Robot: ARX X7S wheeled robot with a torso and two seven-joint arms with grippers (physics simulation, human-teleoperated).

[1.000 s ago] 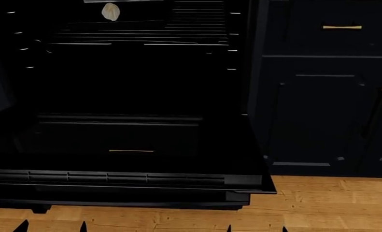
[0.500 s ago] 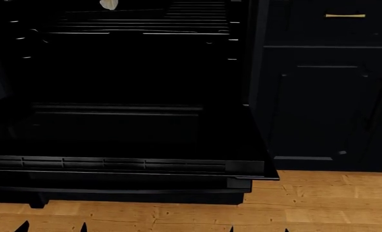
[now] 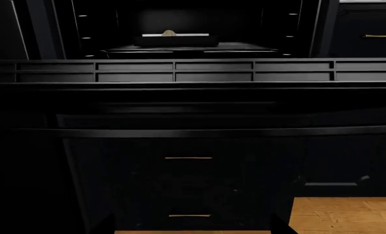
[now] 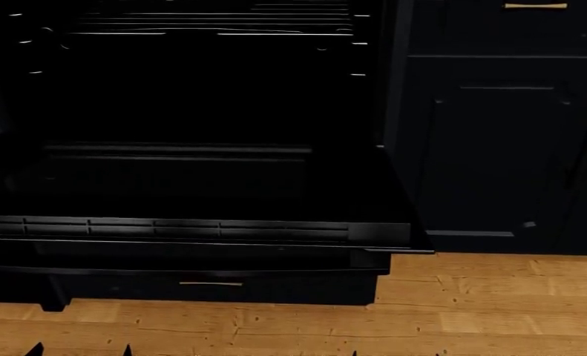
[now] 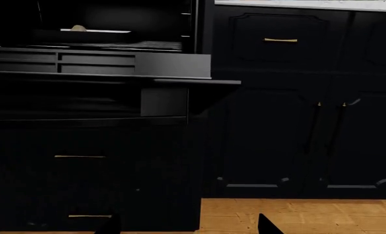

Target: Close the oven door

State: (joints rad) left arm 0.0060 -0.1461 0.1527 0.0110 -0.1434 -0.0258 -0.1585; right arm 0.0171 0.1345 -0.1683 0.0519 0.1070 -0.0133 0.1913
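Approach step: the oven door (image 4: 194,196) lies fully open, both grippers spread (tips only visible) below its front edge, next lifting it

No readable text, labels, brands, numbers or signs in any view

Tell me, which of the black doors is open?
The oven door is: the wide glossy one lying flat, with a grey slotted strip along its front edge. The panelled cabinet door beside it stands shut.

both grippers low, only fingertips visible. left gripper (image 4: 80,348) and right gripper (image 4: 395,353) each have tips spread apart, nothing between them, side by side.
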